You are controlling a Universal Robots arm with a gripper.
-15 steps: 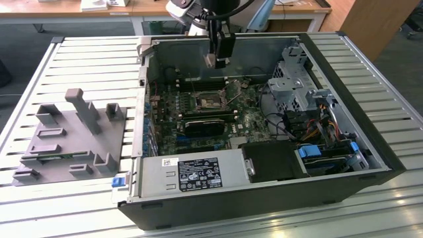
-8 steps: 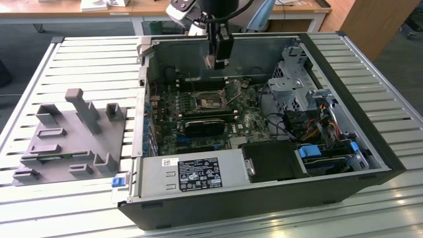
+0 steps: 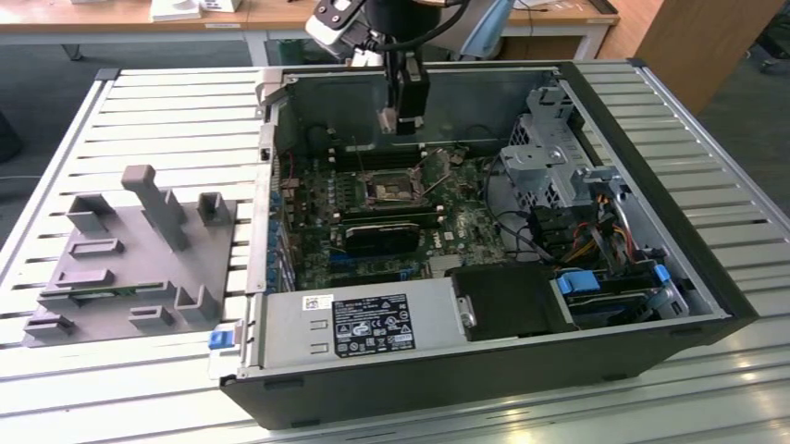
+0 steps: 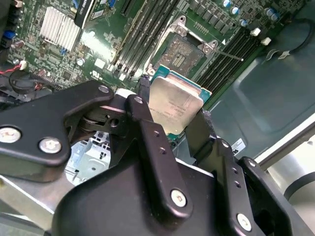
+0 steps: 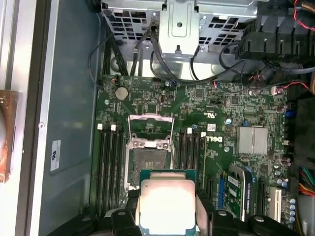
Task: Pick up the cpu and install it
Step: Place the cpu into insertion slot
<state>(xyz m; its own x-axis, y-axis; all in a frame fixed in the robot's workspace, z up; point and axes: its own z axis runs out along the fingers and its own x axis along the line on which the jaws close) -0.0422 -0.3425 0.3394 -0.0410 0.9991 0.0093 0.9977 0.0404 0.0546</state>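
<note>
**Slatted workbench with an open computer case: chip held over the socket**

Pale slats form the table (image 3: 148, 102), which we read from the exterior view's left to its right. At nine o'clock of the computer case (image 3: 494, 370) lies a grey moulded fixture (image 3: 136, 254). Inside the case we see the green motherboard (image 3: 469, 222). The socket (image 3: 392, 188) sits near the board's centre, and a long black card (image 3: 388, 231) lies at six o'clock of the socket. A power supply (image 3: 358, 324) fills the case's seven o'clock corner, and a metal drive cage (image 3: 556, 148) stands at two o'clock.

The gripper (image 3: 402, 118) hangs at twelve o'clock of the socket, above the board and clear of it. In both wrist views its two black fingers (image 4: 142, 113) pinch the cpu (image 4: 174, 101) by two opposite edges, with the silvery top plate facing the cameras. The chip is airborne and touches nothing else. In the first wrist view it overlaps one edge of the socket, whose load plate stands swung open.

We judge the cpu to be light, stiff and flat. Its smooth metal lid would give the pads little friction. Its underside contacts and the socket's pins are delicate. The thin rim edges, where the fingers now grip, appear to be the proper hold, since they leave both faces untouched.
</note>
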